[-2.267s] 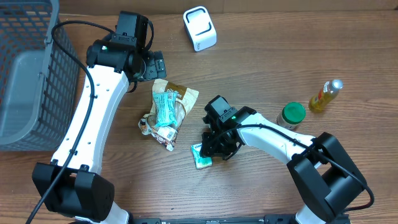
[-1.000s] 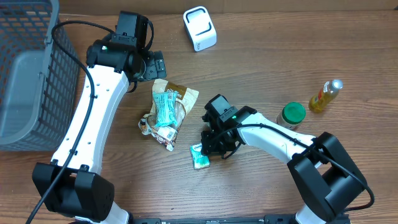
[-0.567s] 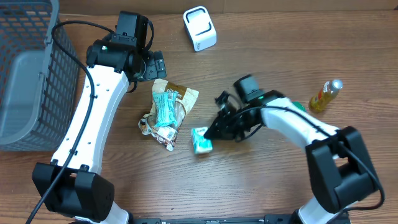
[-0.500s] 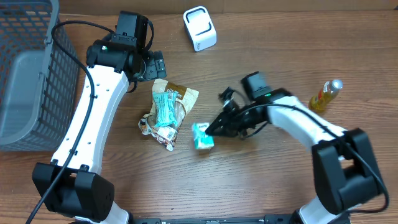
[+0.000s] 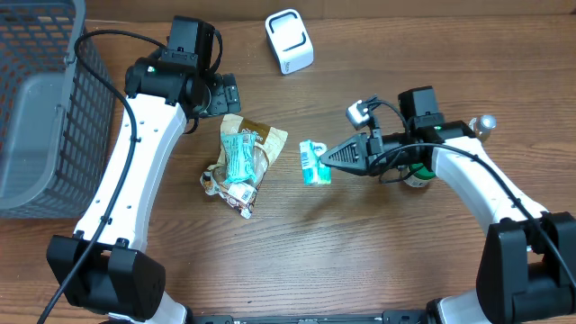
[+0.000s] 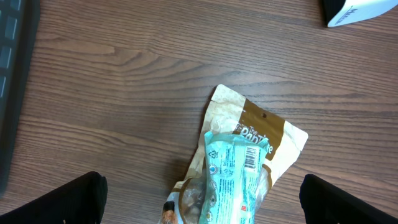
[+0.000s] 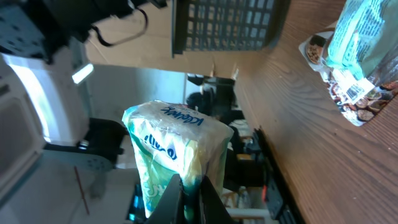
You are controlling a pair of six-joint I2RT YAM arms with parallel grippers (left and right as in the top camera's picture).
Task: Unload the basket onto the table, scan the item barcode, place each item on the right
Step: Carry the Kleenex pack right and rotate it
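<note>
My right gripper (image 5: 329,157) is shut on a small green-and-white tissue pack (image 5: 313,163), holding it by one end above the table's middle. In the right wrist view the pack (image 7: 177,149) stands above the pinched fingers (image 7: 169,198), with its printed face toward the camera. The white scanner (image 5: 289,40) stands at the back of the table, apart from the pack. My left gripper (image 5: 220,94) hangs open over a teal packet (image 6: 233,174) lying on a brown snack bag (image 6: 264,127); its fingers (image 6: 68,199) touch nothing.
A grey wire basket (image 5: 45,99) fills the left side. A green-lidded jar (image 5: 416,176) and a yellow bottle (image 5: 484,121) sit at the right, partly behind my right arm. The snack pile (image 5: 241,160) lies left of the held pack.
My right gripper has lifted the tissue pack off the table's front and carried it back and to the right, turning as the arm swung. The left arm has not moved.
</note>
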